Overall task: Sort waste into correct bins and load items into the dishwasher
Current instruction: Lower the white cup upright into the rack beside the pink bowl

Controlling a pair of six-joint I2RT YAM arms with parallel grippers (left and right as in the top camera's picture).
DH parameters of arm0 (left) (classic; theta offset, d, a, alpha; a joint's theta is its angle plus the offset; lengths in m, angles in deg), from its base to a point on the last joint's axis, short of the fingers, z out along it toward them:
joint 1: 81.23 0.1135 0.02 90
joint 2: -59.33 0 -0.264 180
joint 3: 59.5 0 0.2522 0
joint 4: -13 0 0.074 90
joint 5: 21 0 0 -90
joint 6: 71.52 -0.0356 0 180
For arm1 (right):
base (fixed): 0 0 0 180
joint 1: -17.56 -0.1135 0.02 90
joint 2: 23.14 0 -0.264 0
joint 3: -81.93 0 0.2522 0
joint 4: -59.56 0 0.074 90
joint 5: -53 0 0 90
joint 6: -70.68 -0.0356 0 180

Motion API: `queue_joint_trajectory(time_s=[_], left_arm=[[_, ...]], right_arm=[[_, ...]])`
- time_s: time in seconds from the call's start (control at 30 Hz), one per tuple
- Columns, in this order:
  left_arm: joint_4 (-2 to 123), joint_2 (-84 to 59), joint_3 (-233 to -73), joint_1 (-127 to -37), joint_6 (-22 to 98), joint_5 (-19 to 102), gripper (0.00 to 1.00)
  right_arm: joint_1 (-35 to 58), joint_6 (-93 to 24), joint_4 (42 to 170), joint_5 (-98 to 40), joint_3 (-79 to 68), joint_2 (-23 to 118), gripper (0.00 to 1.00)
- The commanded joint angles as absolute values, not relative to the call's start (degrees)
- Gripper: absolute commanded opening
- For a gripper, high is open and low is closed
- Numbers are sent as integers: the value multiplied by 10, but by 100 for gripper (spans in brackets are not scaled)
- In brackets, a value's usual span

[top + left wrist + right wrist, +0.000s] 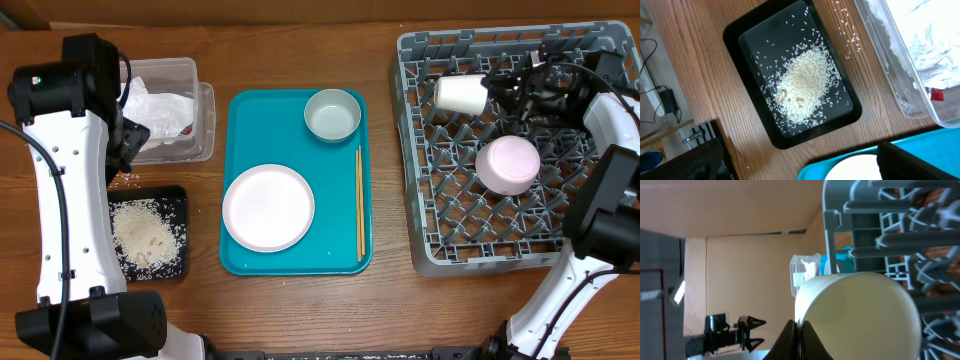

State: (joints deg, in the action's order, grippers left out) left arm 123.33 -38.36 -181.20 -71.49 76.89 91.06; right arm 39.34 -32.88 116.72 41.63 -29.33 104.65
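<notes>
surface: brown wood-grain counter (300, 310), evenly lit, soft shadows | far edge: tan cardboard-like strip (300, 10) along the top | past left edge: pale grey floor (647, 75) with a looping black cable (651, 50) and a black power brick (668, 100) | side: beige panel wall (740, 210), taped seam (785, 231) across it

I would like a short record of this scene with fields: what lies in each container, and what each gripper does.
clear rectangular plastic tub: crumpled white paper napkin, small red wrapper
shallow black tray: loose white rice
teal tray: round white plate, small grey bowl, wooden chopsticks
grey dish rack: pink bowl, upside down
left gripper: open, empty
right gripper: shut on pale cup, above the rack
</notes>
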Motion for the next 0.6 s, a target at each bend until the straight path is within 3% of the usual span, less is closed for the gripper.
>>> queue_joint_trajectory(time_s=[0.0,0.37,0.57], left_arm=[[1234,-373,-1821,-719,781,914,100],[1234,-373,-1821,-719,781,914,100],[1234,-373,-1821,-719,781,914,100]], right_arm=[[401,-343,1175,346,-293,1057,4],[405,-344,1189,252,-295,1044,4],[406,-347,1200,185,-295,1010,16]])
